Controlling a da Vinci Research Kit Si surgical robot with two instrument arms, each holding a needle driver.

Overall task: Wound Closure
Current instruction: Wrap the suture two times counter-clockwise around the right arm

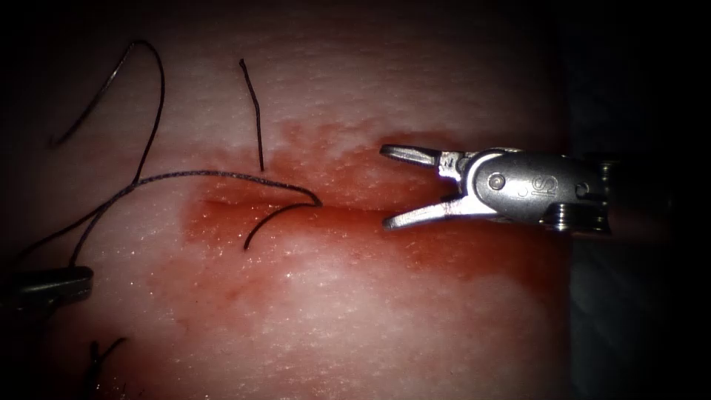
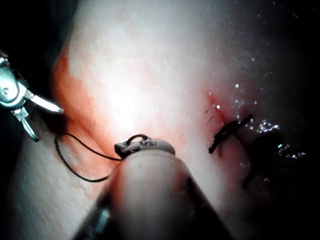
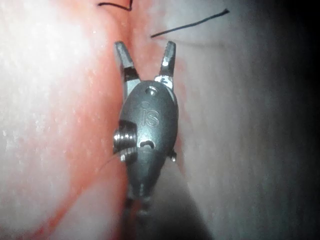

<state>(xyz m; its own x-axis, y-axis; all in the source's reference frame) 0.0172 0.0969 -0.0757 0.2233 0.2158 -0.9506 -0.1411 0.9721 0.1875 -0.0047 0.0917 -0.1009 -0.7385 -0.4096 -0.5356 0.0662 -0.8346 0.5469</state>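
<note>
The right tool (image 1: 385,187) is hanging wide open over the cut (image 1: 244,211), holding nothing. The left tool (image 2: 131,147) is pinching the thread (image 1: 222,176). I cannot make out the needle.

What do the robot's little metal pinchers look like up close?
The right tool is shiny silver metal: two thin pointed jaws on a rounded, egg-shaped body stamped with "IS", plus a small round rivet and a ribbed screw-like pulley at its side. The left tool looks like a dull grey metal tip on a smooth rounded shaft.
</note>
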